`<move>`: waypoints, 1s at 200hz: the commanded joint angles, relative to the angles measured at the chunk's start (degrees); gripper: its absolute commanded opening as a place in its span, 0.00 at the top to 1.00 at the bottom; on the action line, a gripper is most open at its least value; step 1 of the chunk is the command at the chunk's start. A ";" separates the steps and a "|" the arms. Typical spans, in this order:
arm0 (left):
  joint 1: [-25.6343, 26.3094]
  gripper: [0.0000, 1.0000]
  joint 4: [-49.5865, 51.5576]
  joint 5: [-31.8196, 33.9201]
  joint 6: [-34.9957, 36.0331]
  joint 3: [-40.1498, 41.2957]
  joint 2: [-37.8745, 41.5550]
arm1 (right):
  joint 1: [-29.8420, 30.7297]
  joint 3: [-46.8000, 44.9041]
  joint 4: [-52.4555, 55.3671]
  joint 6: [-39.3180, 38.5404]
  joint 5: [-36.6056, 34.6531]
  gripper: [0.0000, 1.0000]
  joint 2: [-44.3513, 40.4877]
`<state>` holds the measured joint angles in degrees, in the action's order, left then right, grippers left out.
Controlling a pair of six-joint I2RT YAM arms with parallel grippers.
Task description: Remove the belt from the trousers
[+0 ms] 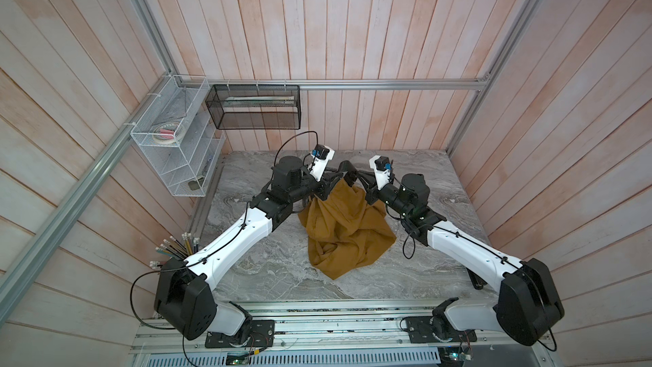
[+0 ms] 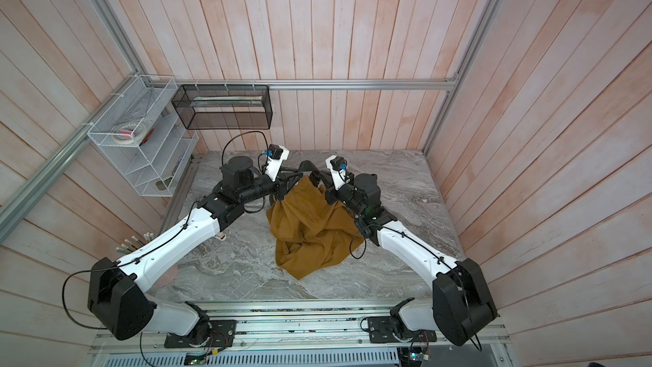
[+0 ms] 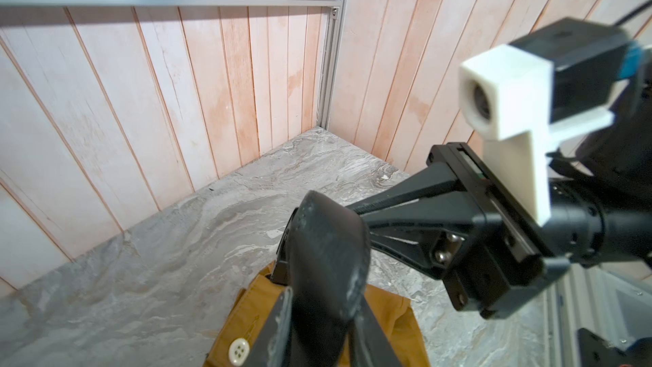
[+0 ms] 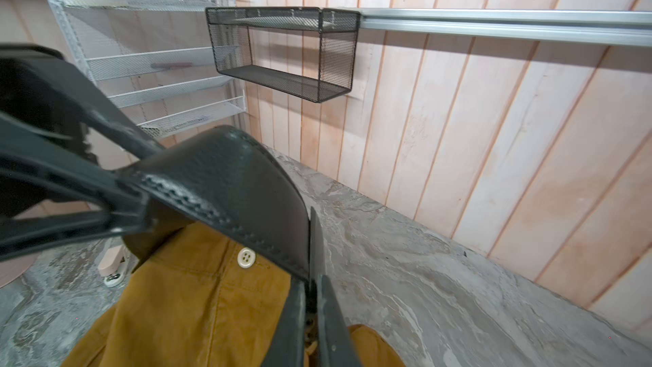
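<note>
Landmark = black mesh basket [image 1: 254,105] on the back wall. Trousers [image 1: 347,231] are sitting on the counter [image 1: 268,277], nearer the robot than the basket & off to its R. The lower part is lying crumpled on the stone. The waistband end, closest to the basket's wall, is hanging raised off the surface at the two claws. Pale button [image 4: 246,257] is showing on the raised front, just under the belt.

Belt [image 4: 229,178] is arching over the waistband as a short black hump, bridging from one claw to the other. It's showing in both top views, on the robot's side of the basket & to its R. The rest of the strap is hiding behind arms & fabric, so can't tell how much is threaded thru the loops.

R claw [image 4: 310,287] is pinching tight on one end of that hump, w/ fingers nearly meeting & the strap edge caught btwn them. L claw [image 3: 323,294], the one closer to the basket, is standing partly apart w/ the belt running thru the gap; can't tell if the pads are pressing it.

White wire rack [image 1: 176,142] is hanging just L of the basket.
</note>
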<state>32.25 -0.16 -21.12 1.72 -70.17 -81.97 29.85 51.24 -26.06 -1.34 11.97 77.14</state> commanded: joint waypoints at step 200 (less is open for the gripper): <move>14.36 0.32 14.17 40.20 52.13 -21.13 -16.39 | -0.01 3.23 5.55 0.73 -1.25 1.00 1.51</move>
<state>46.52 12.10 16.51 48.60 -88.20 -96.31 29.56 51.83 -21.08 -0.60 8.86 77.91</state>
